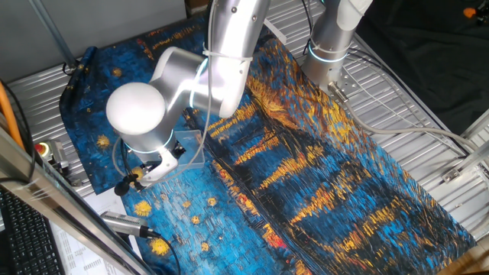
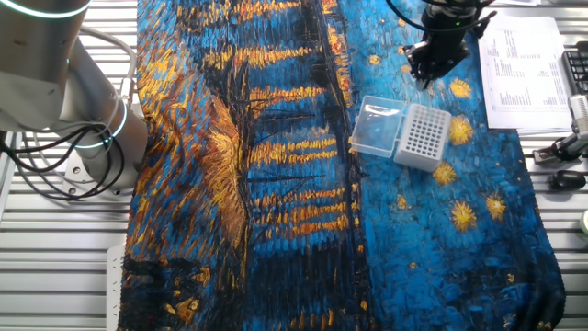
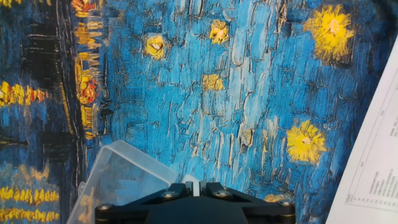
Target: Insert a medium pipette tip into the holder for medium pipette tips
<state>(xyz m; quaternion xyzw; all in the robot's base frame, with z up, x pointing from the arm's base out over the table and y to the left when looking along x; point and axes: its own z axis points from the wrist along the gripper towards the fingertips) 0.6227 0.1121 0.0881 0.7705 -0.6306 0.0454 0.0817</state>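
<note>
The holder for medium pipette tips (image 2: pixel 423 136) is a small white block with a grid of dark holes, standing on the blue painted cloth. A clear plastic box (image 2: pixel 377 127) touches its left side. My gripper (image 2: pixel 425 75) hangs a little beyond the holder, toward the cloth's far edge. In the hand view the black fingers (image 3: pixel 214 190) are closed on a thin whitish piece, the medium pipette tip (image 3: pixel 191 184). That view shows the clear box (image 3: pixel 121 177) at lower left; the holder is out of view there. The arm hides the holder in one fixed view, where the gripper (image 1: pixel 131 182) sits low at the left.
A printed paper sheet (image 2: pixel 528 69) lies to the right of the gripper, by the cloth's edge. Silver tools (image 1: pixel 126 223) and a red button (image 1: pixel 42 149) lie off the cloth. A second arm's base (image 2: pixel 87 138) stands at the left.
</note>
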